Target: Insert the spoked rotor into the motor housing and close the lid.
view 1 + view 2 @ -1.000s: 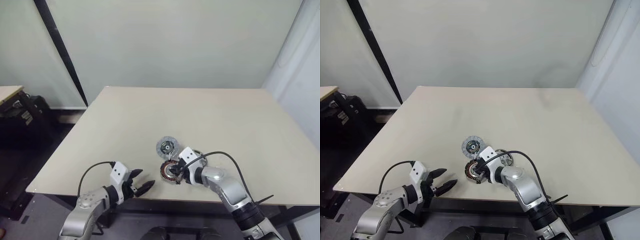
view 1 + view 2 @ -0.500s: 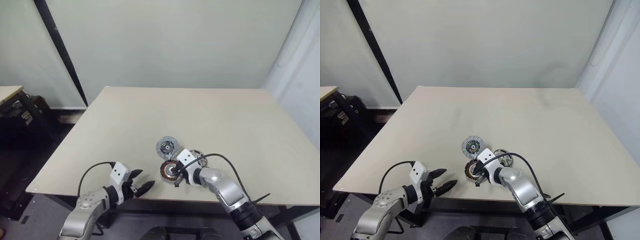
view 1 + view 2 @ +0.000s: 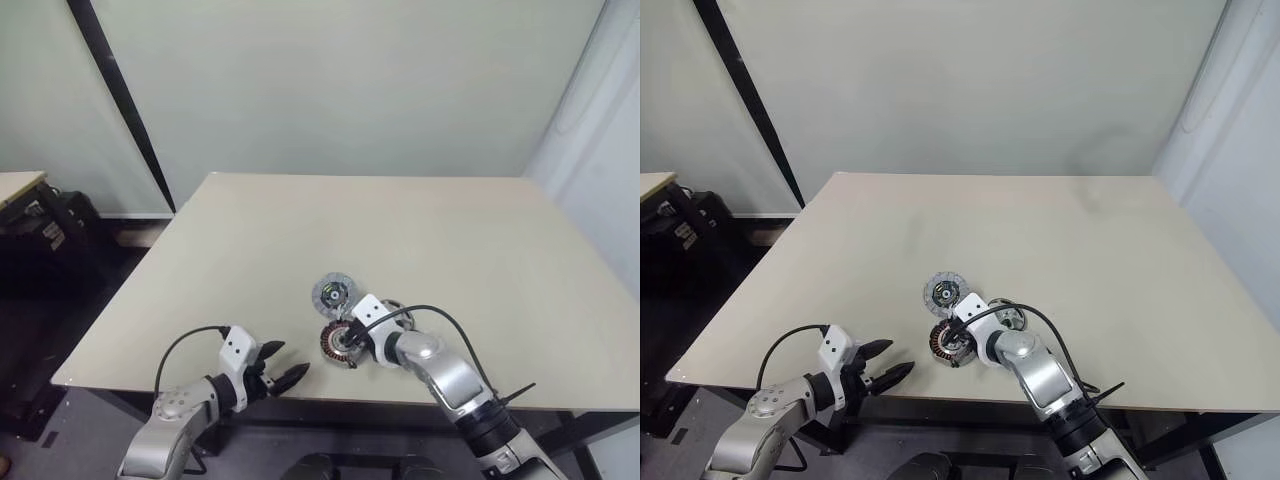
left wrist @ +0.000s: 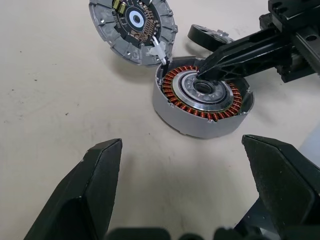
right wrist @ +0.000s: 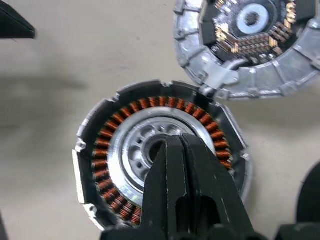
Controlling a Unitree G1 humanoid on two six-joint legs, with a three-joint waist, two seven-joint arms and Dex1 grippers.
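Note:
The motor housing (image 4: 202,95), with copper windings around a silvery centre, sits near the table's front edge. My right gripper (image 5: 175,143) is shut with nothing in it, and its tips are at the housing's central hole. The lid (image 4: 134,22) lies flat just beyond the housing, touching its rim, with its dark-hubbed face up. The spoked rotor (image 3: 1010,316) lies to the right of the housing, partly hidden behind my right gripper. My left gripper (image 3: 284,362) hovers open at the table's front edge, left of the housing and pointing at it.
The tan table (image 3: 400,230) stretches far and wide behind the parts. A black cable (image 3: 440,312) loops over my right wrist. A dark pole (image 3: 120,95) leans against the wall at the back left, beside a small desk (image 3: 18,185).
My right gripper has rolled slightly while staying over the housing's centre. The left gripper and the parts have stayed put.

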